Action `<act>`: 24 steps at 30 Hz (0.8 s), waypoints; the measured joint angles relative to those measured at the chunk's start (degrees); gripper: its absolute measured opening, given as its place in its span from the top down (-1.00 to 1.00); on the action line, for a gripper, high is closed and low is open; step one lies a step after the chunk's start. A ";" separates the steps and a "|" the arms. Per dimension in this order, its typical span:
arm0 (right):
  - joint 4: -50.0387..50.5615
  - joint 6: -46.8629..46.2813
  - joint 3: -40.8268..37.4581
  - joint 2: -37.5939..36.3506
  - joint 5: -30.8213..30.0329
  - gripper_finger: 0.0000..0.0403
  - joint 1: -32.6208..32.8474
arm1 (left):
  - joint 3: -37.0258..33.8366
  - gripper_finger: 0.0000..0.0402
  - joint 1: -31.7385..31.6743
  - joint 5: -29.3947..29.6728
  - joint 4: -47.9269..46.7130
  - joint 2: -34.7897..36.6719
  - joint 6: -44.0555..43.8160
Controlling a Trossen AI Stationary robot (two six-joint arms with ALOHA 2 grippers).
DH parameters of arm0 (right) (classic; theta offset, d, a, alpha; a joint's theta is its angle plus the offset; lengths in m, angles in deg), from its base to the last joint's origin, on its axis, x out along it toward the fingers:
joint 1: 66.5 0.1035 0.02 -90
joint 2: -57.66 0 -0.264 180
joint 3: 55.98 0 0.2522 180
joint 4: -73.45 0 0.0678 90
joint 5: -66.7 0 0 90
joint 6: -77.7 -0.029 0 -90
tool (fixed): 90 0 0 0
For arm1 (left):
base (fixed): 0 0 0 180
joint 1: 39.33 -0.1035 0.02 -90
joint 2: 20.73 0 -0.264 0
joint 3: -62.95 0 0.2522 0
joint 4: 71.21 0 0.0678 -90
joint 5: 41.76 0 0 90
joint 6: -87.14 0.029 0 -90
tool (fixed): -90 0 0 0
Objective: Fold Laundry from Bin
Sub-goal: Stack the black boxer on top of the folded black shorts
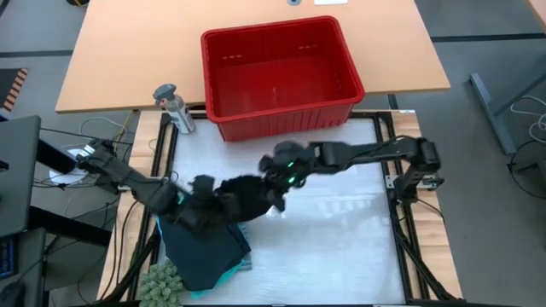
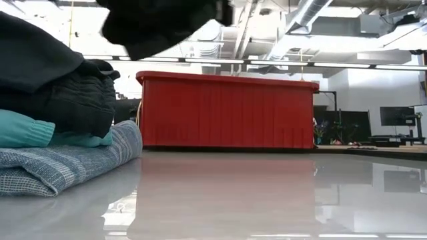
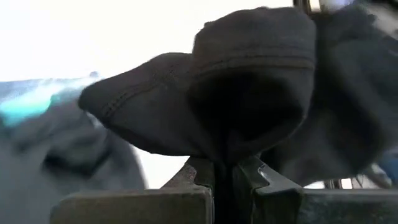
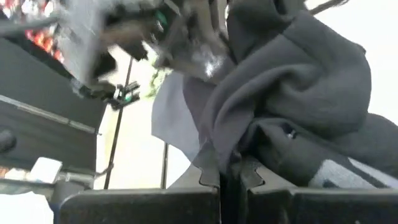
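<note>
Black cloth is up in the air between your two arms, operator: the left gripper [image 1: 203, 189] and the right gripper [image 1: 277, 175] each have their fingers clamped tight on a fold of the black garment [image 1: 243, 196], which hangs stretched between them just above the desk [image 1: 341, 239]. Holding it at two ends like that looks meant to spread it flat before it goes down. Beneath your left arm sits the stack [image 1: 200, 251] of finished laundry, near the desk's left edge, so you're carrying this piece right beside where it probably belongs. The bin [image 1: 280, 75] stands at the far side, and from above its floor shows bare red, so I'd judge this is the last garment or close to it. Down at desk level you get what the overhead shot hides: the stack's layers, a blue-grey striped garment [image 2: 67, 163] at the bottom, a turquoise one [image 2: 27, 130] on it, black ones [image 2: 60, 87] on top, with the held piece [image 2: 160, 23] dangling above. Your left wrist view shows the pinch itself, cloth [image 3: 249, 93] bunched straight into the closed fingers [image 3: 193, 177]; the right wrist view shows the same bite on its end.
</note>
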 joint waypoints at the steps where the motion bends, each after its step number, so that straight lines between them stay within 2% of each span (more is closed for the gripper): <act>1: 0.31 -0.13 1.91 2.13 -0.01 0.87 0.94 | 0.02 1.00 1.80 0.20 -1.22 0.26 -1.94; 10: 3.14 -0.74 19.53 17.00 -0.70 0.87 6.32 | 0.02 1.00 17.70 0.44 -18.43 0.52 -22.82; 15: 3.75 -1.83 23.36 21.70 -0.60 0.87 6.51 | 0.02 1.00 21.16 -4.31 -21.66 0.19 -22.15; 17: 3.29 -2.50 23.53 23.06 0.56 0.87 6.29 | 0.02 1.00 21.82 -4.96 -22.93 -0.47 -21.66; 21: 2.98 -3.58 23.55 24.63 1.88 0.87 6.06 | 0.02 0.99 24.29 -10.98 -28.23 -0.64 -21.45; 24: 2.34 -3.66 23.59 24.94 2.14 0.87 5.70 | 0.02 0.97 26.71 -13.28 -30.25 -0.66 -22.27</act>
